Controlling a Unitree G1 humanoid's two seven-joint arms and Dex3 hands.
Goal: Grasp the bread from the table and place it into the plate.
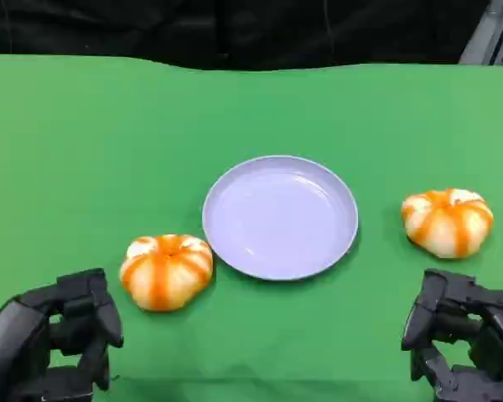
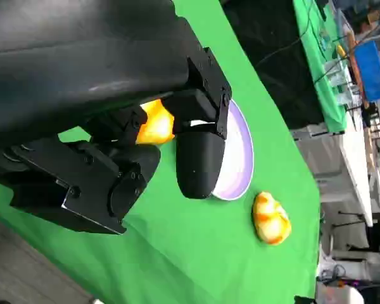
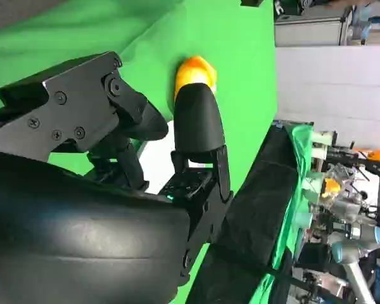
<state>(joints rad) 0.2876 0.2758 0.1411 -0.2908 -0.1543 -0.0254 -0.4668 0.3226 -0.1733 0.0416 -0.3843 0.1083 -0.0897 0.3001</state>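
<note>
Head view: two round buns, white with orange stripes, on green tabletop (image 1: 67, 151). Left bun (image 1: 166, 270) just beside lavender plate (image 1: 280, 216), near left hand (image 1: 63, 335). Right bun (image 1: 447, 221) apart from plate, just beyond right hand (image 1: 457, 339). Both hands hold nothing, fingers apart. No readable writing.

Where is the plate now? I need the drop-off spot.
In the head view the plate sits mid-table on the green cloth, between the left bread and the right bread.
</note>
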